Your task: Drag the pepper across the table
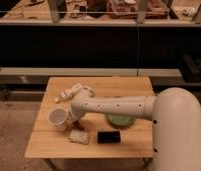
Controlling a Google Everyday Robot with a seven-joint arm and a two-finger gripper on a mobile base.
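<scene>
Dark pepper (80, 125) at pincer (76, 120), on table (44, 145)

Light wooden table (129, 85), green bowl (120, 120), black rectangle (108, 136), and dark claw (76, 120) beside the white cup (58, 118).

**Tabletop clearances.** We find the gripper (76, 121), closed, low over the left half of the table (129, 86). It is hemmed in by the white cup (59, 118) just to its left in the view and by the pale wedge (78, 136) just in front. The black rectangle (109, 136) and the green bowl (120, 120) block the way rightward, and the arm (114, 106) spans the middle. Small white items (70, 93) occupy the far left corner. We see bare wood along the far edge, the right side and the near left corner.
</scene>
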